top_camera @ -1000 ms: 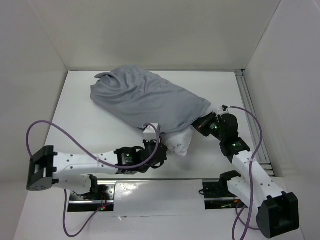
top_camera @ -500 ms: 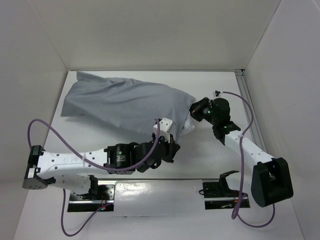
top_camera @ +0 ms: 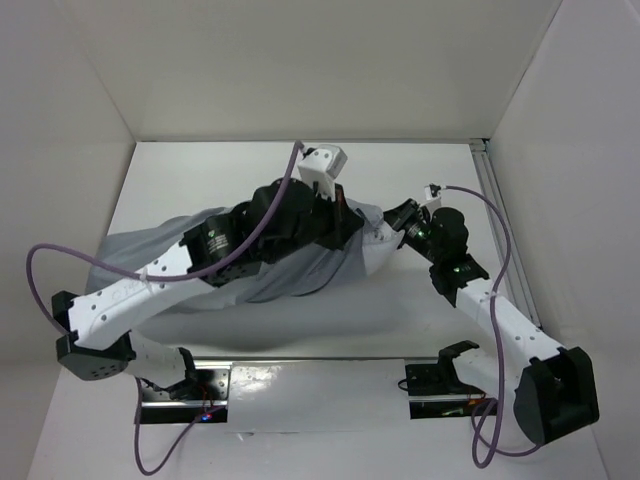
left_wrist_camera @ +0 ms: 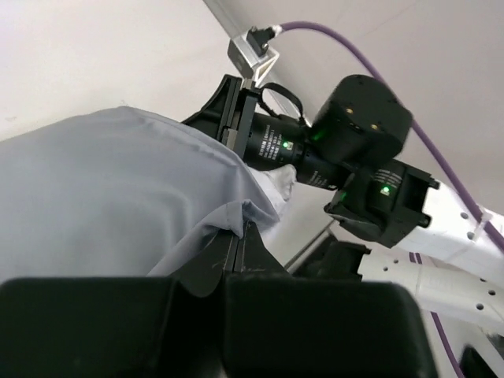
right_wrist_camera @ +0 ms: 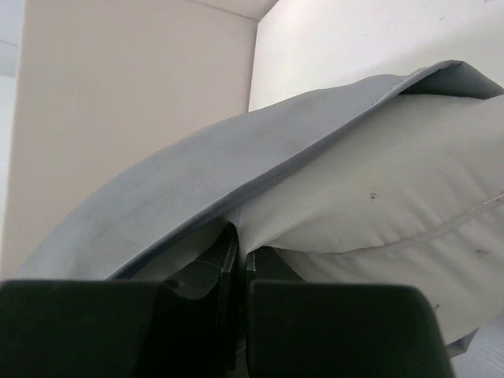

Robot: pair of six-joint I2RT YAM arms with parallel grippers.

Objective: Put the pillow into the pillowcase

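The left claw (top_camera: 348, 218) is found in the top view at the open end of the pillowcase (top_camera: 150, 255). Its jaws are masked there by the wrist, so the grip cannot be judged from above. The right claw (top_camera: 398, 222) is set just beside it at the same mouth. A white corner of the pillow (top_camera: 375, 258) is left showing outside, the rest being covered by grey cloth. The bundle appears raised off the table (top_camera: 300, 325), a shadow being cast beneath it.

In the left wrist view, the left claw (left_wrist_camera: 240, 236) is seen pressed fully together on a thin fold of the pillowcase (left_wrist_camera: 102, 189). The right claw (left_wrist_camera: 232, 118) is clamped on the white pillow, near by, with a little pillow (left_wrist_camera: 280, 185) exposed between them.

In the right wrist view, the right claw (right_wrist_camera: 240, 236) is closed on the white pillow. The pillow (right_wrist_camera: 394, 181) is gripped, lying partly under the cloth.

Because only thin cloth is pinched by the left claw, a fold could be pulled out of it by the bundle's weight. Since the pillow itself is held by the right claw, it could hardly be slid back out if the mouth were tipped downward. With the claws so close, a collision could be caused by a small inward move.
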